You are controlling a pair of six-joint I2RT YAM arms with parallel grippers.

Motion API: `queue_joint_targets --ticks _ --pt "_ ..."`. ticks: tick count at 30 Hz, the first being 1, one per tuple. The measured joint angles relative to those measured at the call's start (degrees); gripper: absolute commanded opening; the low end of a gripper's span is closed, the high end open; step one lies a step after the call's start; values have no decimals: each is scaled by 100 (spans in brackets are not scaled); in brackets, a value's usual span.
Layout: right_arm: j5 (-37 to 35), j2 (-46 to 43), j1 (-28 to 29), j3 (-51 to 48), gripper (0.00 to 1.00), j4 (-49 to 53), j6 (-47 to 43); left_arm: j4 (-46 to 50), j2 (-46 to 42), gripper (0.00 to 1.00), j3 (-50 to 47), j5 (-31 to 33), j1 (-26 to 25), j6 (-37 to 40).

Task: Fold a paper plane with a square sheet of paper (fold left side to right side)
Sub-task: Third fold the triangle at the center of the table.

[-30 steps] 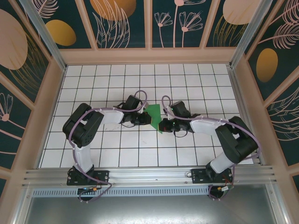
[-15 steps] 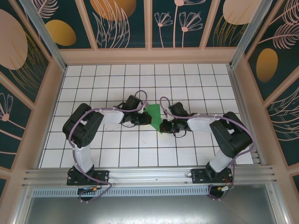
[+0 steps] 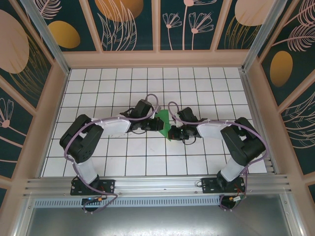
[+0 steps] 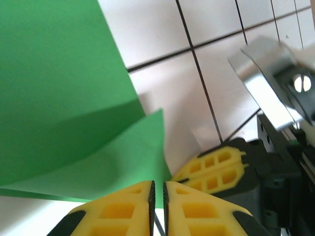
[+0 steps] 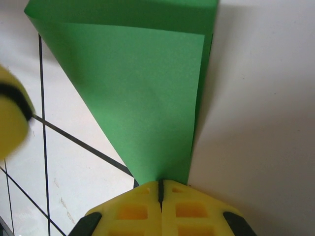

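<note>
Where the two arms meet near the middle of the table (image 3: 123,157), well away from every edge, the green sheet of paper (image 3: 163,119) lies as a narrow wedge with one flap folded over. The left gripper (image 4: 158,189) has its fingers pressed almost together just beside the flap's lower corner; whether they nip the paper I cannot tell. The right gripper (image 5: 160,187) is clenched tight, and the wedge's pointed tip touches its fingertips.

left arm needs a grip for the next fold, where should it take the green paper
Probably the raised flap of the green paper, from the left, low: it looks lifted off the table, giving fingers an edge. The right gripper pinches the narrow tip.
</note>
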State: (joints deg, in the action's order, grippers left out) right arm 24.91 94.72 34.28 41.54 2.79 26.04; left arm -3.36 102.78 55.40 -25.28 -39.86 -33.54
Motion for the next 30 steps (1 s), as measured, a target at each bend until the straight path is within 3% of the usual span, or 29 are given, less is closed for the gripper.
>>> queue_joint_targets --ticks 12,30 --pt "-50 24 33 55 0 81 -15 -120 444 15 0 -11 -195 -153" --pt "-203 94 96 254 0 413 -28 -264 540 13 -120 487 -229 -149"
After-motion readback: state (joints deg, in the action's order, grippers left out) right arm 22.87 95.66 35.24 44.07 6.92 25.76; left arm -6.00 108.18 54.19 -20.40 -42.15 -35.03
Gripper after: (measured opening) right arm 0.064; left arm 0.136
